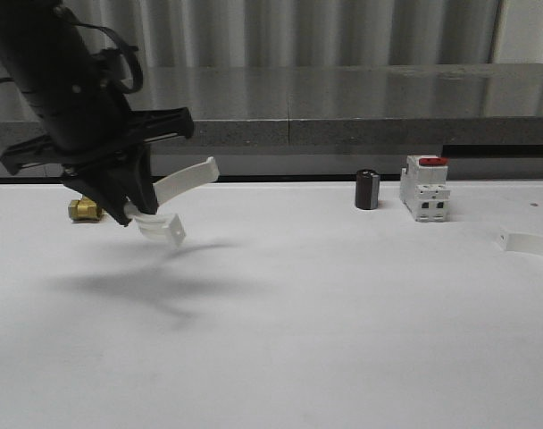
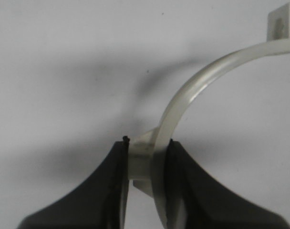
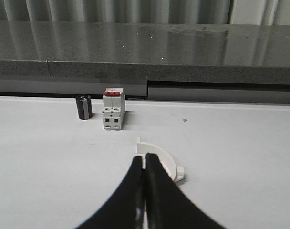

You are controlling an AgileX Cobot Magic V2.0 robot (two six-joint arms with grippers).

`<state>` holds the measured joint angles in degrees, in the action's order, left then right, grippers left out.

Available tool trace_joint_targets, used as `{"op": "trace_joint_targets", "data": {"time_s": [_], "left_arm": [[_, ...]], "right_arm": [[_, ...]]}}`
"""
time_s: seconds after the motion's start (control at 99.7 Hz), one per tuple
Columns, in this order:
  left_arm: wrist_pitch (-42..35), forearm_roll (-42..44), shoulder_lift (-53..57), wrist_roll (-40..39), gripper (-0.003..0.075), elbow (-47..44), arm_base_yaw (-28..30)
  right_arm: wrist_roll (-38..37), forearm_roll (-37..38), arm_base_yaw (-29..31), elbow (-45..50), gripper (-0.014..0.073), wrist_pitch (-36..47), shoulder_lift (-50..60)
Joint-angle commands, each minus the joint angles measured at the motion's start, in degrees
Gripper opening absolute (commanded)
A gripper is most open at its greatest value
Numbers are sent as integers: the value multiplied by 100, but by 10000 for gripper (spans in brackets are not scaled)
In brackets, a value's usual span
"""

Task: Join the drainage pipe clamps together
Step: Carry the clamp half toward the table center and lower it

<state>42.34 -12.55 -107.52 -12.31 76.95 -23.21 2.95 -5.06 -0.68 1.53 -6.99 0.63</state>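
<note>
My left gripper [image 1: 139, 211] hangs above the left part of the white table, shut on one white half-ring drainage pipe clamp [image 1: 175, 197]. The left wrist view has the black fingers [image 2: 176, 162] pinching the clamp's [image 2: 192, 90] band and small tab, and the arc curves away to a flat end flange [image 2: 282, 23]. A second clamp [image 1: 529, 242] lies flat on the table at the far right edge. In the right wrist view my right gripper [image 3: 144, 160] is shut with nothing between its fingers, and its tips hover just short of that clamp [image 3: 165, 160], partly covering it.
A white boxy breaker with a red top [image 1: 425, 188] and a small black cylinder [image 1: 367, 189] stand at the back right of the table. A brass fitting [image 1: 84, 210] sits behind the left arm. A grey ledge [image 1: 343, 125] runs along the back.
</note>
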Motion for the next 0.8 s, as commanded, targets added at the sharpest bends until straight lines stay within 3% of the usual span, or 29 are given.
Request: {"op": "trace_joint_targets", "data": {"time_s": [0.0, 0.241, 0.793], "left_arm": [[-104, -49, 51, -215, -12, 346, -133], [-43, -22, -372, -385, -12, 594, -405], [-82, 73, -596, -551, -8, 594, -404]], "right_arm": [[3, 33, 31, -80, -118, 472, 73], [3, 33, 31, -80, -118, 472, 73], [3, 33, 31, -80, -118, 472, 73]]}}
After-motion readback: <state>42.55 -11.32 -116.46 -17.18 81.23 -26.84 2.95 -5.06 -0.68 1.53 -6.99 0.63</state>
